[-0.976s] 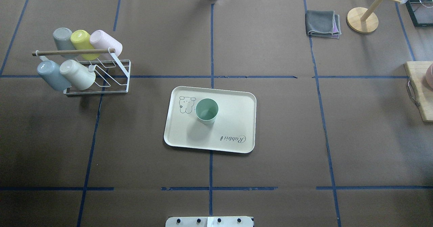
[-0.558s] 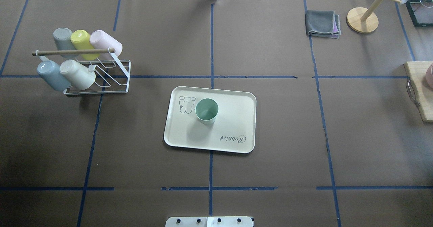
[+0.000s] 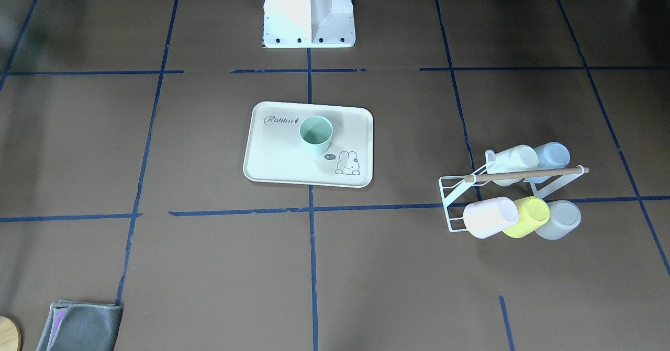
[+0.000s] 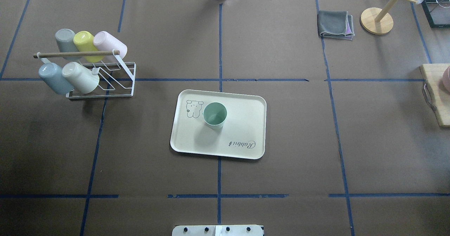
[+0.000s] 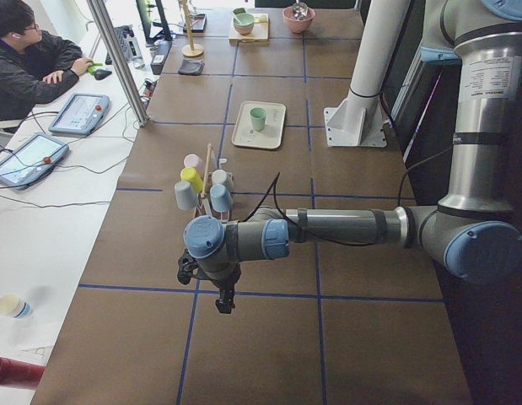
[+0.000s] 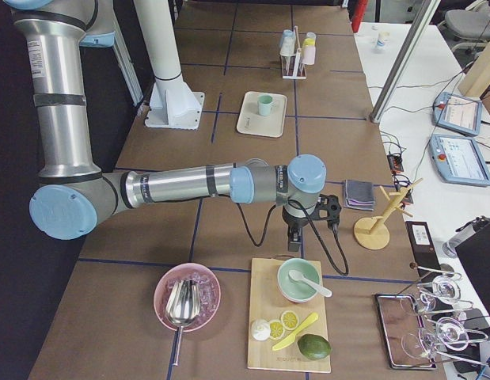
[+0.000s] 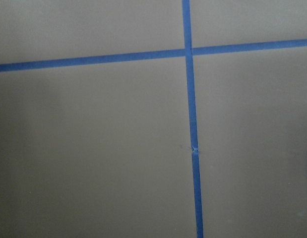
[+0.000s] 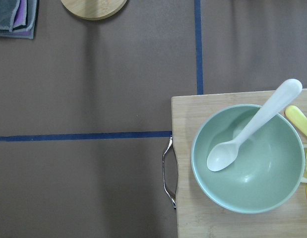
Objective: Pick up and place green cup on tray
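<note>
Now the green cup (image 4: 214, 115) stands upright on the tray (image 4: 242, 127), in its left half just beside the bunny drawing, at the middle of the bench (image 4: 281, 172). The left hand (image 5: 224, 300) hangs over bare bench, left of the cup rack (image 4: 70, 54) and well apart from the tray. The right hand (image 6: 294, 242) hangs far right, at the edge of a wooden board (image 6: 264, 305). Whether either hand is spread or pressed together, I cannot tell.

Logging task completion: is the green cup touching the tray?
Touching. The overhead exterior view shows the green cup standing upright on the tray, its shadow starting right at its base.
</note>
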`<move>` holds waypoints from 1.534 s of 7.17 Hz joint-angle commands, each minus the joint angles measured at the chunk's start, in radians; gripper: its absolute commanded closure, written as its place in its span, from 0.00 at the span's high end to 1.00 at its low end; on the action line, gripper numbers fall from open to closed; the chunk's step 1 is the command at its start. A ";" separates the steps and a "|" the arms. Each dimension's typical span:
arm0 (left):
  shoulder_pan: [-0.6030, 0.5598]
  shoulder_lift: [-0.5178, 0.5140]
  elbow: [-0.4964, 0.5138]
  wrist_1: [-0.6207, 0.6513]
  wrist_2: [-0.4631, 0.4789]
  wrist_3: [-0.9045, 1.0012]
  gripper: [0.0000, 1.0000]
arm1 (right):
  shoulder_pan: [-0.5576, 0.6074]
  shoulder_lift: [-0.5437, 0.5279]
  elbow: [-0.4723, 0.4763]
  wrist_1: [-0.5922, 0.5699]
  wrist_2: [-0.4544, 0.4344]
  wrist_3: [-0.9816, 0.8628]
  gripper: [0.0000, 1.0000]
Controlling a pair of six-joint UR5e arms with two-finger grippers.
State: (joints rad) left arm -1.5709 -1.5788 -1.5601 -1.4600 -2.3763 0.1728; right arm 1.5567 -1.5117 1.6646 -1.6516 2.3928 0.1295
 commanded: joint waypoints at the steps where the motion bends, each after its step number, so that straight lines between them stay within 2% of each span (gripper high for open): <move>1: -0.011 -0.018 -0.002 0.003 0.000 -0.001 1.00 | 0.016 -0.057 -0.015 0.001 0.002 -0.010 1.00; 4: -0.014 -0.026 -0.002 0.004 0.002 -0.001 1.00 | 0.025 -0.081 -0.022 0.004 -0.003 -0.042 1.00; 7: -0.014 -0.029 -0.003 0.004 0.003 -0.001 1.00 | 0.026 -0.081 -0.069 0.120 -0.007 -0.042 1.00; 11: -0.014 -0.027 -0.008 0.004 0.006 -0.001 1.00 | 0.040 -0.074 -0.068 0.122 -0.007 -0.031 1.00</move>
State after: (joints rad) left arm -1.5846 -1.6062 -1.5674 -1.4556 -2.3701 0.1710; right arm 1.5929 -1.5881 1.5966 -1.5301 2.3848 0.0940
